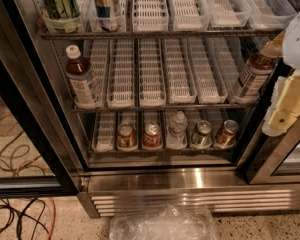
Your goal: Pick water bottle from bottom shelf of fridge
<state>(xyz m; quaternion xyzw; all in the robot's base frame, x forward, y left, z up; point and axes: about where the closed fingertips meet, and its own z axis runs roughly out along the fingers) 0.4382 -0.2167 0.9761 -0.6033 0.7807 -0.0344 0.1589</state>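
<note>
The fridge (190, 181) stands open in front of me. The water bottle (177, 129), small and clear with a pale cap, stands upright in the middle lane of the bottom shelf (104, 134). Metal cans flank it: two on its left (125, 136) (151, 134) and two on its right (202, 133) (226, 132). My gripper (285, 109), white and pale yellow, hangs at the right edge of the view. It is outside the fridge, above and to the right of the water bottle, and well apart from it.
Brown-liquid bottles stand on the middle shelf at left (83, 79) and right (252, 76). Green packs (60, 4) and a tall can (106, 4) sit on the top shelf. A crumpled clear plastic bag (162, 224) lies on the floor. Cables (15, 149) lie at left.
</note>
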